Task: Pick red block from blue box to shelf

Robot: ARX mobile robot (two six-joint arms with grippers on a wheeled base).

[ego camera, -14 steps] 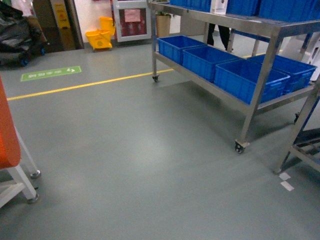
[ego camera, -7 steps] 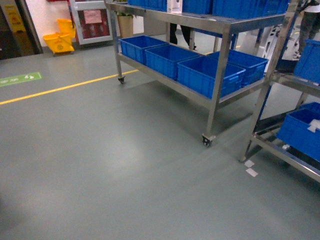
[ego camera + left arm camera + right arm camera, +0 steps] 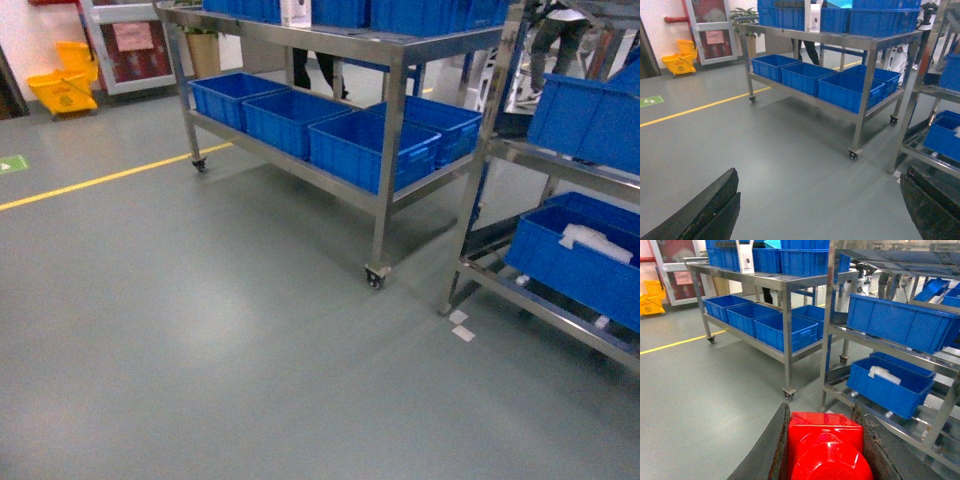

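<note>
The right tool [image 3: 822,450] is clamped on the red block [image 3: 826,447], facing the shelf [image 3: 827,325] with blue crates [image 3: 900,322] — the left tool [image 3: 820,210] gapes empty.

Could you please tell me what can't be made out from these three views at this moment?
- Red block: right wrist view only; the bottom edge and the right tool closed on it hide its lower part.
- Left tool: open, its fingers cut off by the bottom edge of the left wrist view.
- Light tub: a sliver at most shows atop the wheeled rack.
- White item in a blue crate, head view: too blurred to identify.
</note>
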